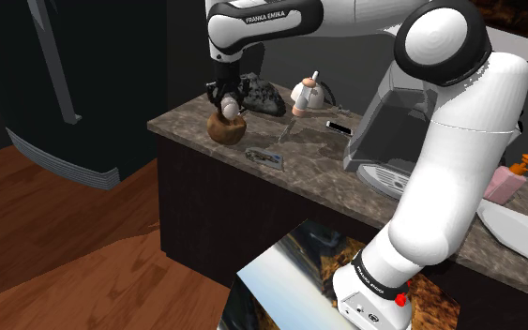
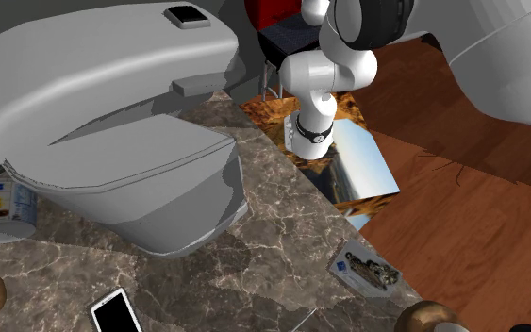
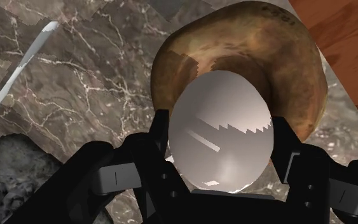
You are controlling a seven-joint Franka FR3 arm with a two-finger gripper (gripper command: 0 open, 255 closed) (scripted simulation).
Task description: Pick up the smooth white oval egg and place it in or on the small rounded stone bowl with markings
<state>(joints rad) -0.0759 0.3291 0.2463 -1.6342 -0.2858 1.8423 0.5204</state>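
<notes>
1. Clasped between the two black fingers of the gripper [image 3: 220, 124]: a smooth white oval egg [image 3: 220, 146], with the jaws pressed against its sides.
2. Held over the hollow of a brown, mottled, rounded bowl [image 3: 285, 57]; impossible to tell whether touching it.
3. From the shoulder view, pointing straight down at the end of the white arm [image 1: 440, 141], with the gripper [image 1: 225, 101] just above the bowl [image 1: 226, 129].
4. Set near the corner of a dark marbled counter [image 1: 309, 150], at the shoulder view's left end, above a wooden floor [image 1: 65, 216].
5. Just beside the bowl, a rough dark rock [image 1: 262, 94]; farther along the counter, a small printed card [image 1: 269, 157], a black phone [image 1: 339, 126] and a grey machine [image 1: 384, 131].
6. Across the second exterior view, the same phone [image 2: 115, 313] and card [image 2: 365, 269] lying flat, well apart, with a labelled can [image 2: 4, 207] beside the machine.
</notes>
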